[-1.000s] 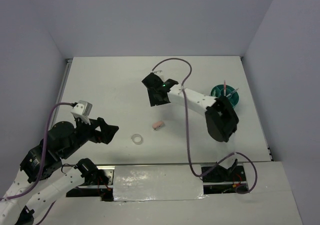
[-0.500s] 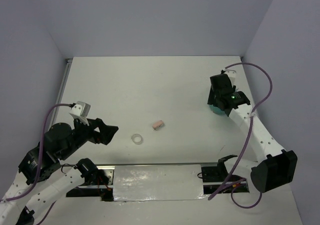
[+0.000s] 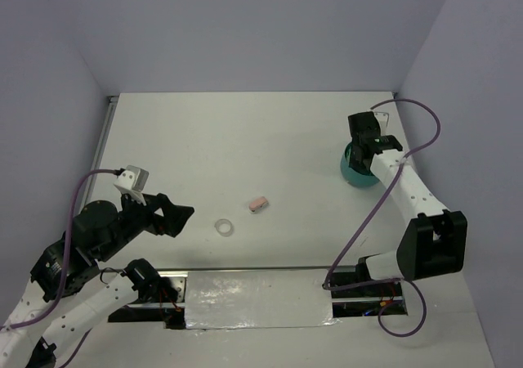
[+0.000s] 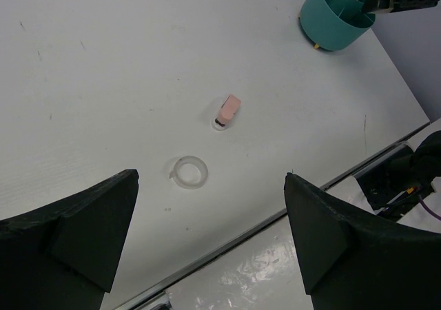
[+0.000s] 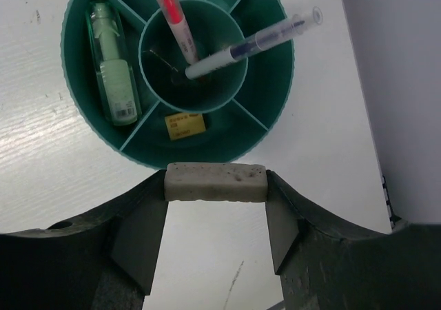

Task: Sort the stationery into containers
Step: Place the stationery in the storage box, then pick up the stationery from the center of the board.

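My right gripper is shut on a grey eraser block, held lengthwise between the jaws just above the near rim of the teal organiser. The organiser holds a pink pen and a clear grey pen in its middle cup, a green block and a tan block in outer compartments. In the top view the organiser sits at the right, partly under the right gripper. A pink eraser and a clear tape ring lie mid-table. My left gripper is open, empty, left of the ring.
The left wrist view shows the pink eraser, the tape ring and the organiser far right, with the table's front edge close below. The right table edge and side wall run just beyond the organiser.
The right arm has swung from mid-table to the right with the grey block and now hovers over the organiser. The left arm has not moved.
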Action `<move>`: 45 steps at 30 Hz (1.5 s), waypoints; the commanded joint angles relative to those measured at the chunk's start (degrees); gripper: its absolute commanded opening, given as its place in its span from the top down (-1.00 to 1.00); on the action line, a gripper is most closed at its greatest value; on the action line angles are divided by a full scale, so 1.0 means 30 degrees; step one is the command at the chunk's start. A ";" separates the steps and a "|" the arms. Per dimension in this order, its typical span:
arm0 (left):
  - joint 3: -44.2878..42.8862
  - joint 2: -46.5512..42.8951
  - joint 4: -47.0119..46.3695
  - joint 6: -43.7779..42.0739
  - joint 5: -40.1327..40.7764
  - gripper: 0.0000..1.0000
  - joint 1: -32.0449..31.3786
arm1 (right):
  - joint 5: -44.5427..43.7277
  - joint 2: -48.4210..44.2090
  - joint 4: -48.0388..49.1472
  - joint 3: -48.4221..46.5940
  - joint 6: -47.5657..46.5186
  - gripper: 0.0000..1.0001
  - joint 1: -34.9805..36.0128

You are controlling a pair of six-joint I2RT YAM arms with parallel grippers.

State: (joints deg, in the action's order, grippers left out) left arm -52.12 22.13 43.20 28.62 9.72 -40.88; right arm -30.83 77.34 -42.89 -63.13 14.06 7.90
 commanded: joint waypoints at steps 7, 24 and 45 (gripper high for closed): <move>0.0117 -0.0257 -0.0836 -0.0283 -0.0250 -0.99 0.0034 | -0.0154 0.1435 0.1788 -0.0899 -0.0558 -0.23 -0.0583; 0.0117 -0.0345 -0.0777 -0.0253 -0.0075 -0.99 0.0005 | 0.0052 0.2696 0.2258 -0.0634 -0.0294 -0.54 -0.0846; -0.0381 0.1117 0.0746 0.1475 0.3587 -0.99 0.2138 | 0.8636 0.0223 0.4419 -0.1307 0.1284 -0.18 1.2355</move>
State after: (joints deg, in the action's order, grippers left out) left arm -52.12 23.66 45.36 31.57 17.26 -37.17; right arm -11.29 72.64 -33.82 -65.80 15.25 37.23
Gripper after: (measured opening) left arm 0.993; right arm 0.625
